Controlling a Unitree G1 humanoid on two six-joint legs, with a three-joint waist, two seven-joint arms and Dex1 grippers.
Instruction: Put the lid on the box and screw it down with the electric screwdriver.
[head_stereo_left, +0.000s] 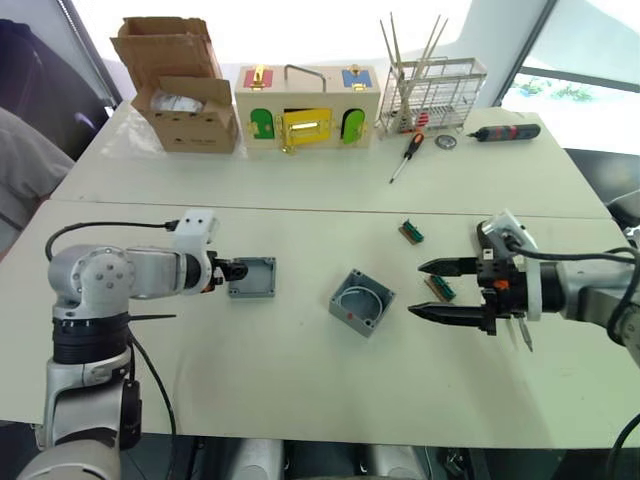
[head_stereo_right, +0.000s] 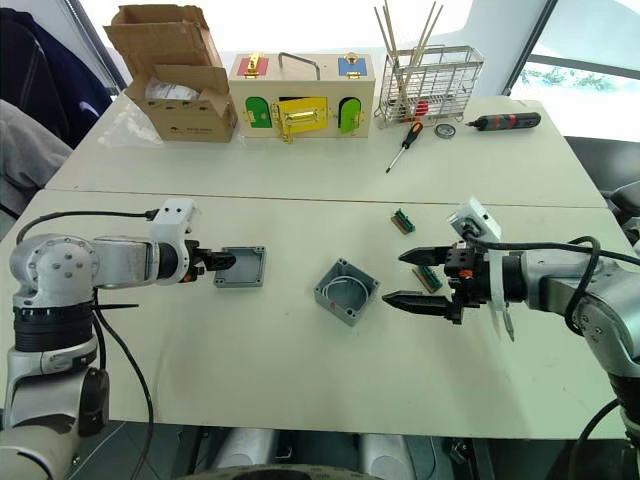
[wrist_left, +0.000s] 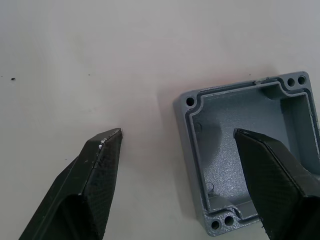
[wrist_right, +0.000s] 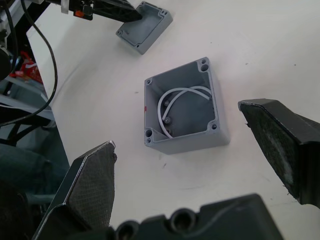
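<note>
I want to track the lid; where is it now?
In the head views, the lid lies on the table's left side, at the open left hand, left of the box.

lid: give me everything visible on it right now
The lid is a small square grey cover, plastic by its look, lying hollow side up on the white table, left of the open box and apart from it. It has a raised rim, an inner groove and paired corner holes. The open left pincer straddles one edge, one finger over the hollow, one outside.
</note>
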